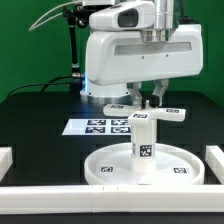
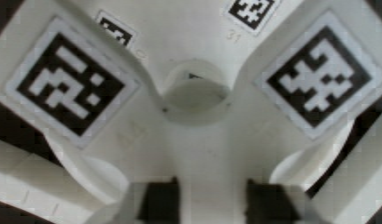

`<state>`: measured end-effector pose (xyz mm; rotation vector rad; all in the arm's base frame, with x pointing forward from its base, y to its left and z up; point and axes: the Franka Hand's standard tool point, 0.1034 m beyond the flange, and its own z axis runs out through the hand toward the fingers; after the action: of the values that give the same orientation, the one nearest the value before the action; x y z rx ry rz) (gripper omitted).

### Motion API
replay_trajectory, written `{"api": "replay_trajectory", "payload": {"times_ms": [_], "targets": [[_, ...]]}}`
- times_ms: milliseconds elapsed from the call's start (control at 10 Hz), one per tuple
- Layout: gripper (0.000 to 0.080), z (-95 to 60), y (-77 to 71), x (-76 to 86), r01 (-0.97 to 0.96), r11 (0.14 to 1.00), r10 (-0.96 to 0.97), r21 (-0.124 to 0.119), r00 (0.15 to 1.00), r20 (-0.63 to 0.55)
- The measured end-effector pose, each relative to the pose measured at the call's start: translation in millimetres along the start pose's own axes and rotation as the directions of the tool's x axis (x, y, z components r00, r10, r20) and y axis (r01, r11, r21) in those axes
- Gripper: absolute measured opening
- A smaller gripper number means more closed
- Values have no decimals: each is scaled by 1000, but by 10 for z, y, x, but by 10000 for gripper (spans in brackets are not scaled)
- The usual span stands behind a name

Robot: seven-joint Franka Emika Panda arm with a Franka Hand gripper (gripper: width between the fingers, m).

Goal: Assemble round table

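The large round disc [image 1: 103, 168] lies flat near the table's front. The short thick leg [image 1: 143, 148] stands upright at its middle. The small cross-shaped base [image 1: 150, 114] sits level on top of the leg. My gripper [image 1: 144, 101] comes straight down onto the base. In the wrist view the cross base [image 2: 193, 95] fills the frame, with tagged arms on both sides and a round hub in the middle. My gripper [image 2: 214, 198] has its dark fingers [image 2: 158, 200] closed around the white middle of the base.
The marker board [image 1: 100, 126] lies behind the disc. Plain white border blocks stand at the exterior view's left [image 1: 5, 160], right [image 1: 214, 160] and front [image 1: 100, 197]. The robot's body [image 1: 130, 50] rises behind the table, which has a black top.
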<state>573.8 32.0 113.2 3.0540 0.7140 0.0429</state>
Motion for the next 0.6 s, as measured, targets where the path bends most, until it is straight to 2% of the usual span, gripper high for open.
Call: {"api": "replay_trajectory", "payload": {"times_ms": [100, 200, 300, 600], "targets": [[415, 2, 1, -2, 0, 1000, 0, 0, 1000, 0], [415, 3, 5, -4, -1, 1000, 1, 0, 1000, 1], [605, 3, 10, -6, -2, 1000, 2, 0, 1000, 1], [646, -24, 104, -33, 28, 1000, -28, 8, 1000, 9]]}}
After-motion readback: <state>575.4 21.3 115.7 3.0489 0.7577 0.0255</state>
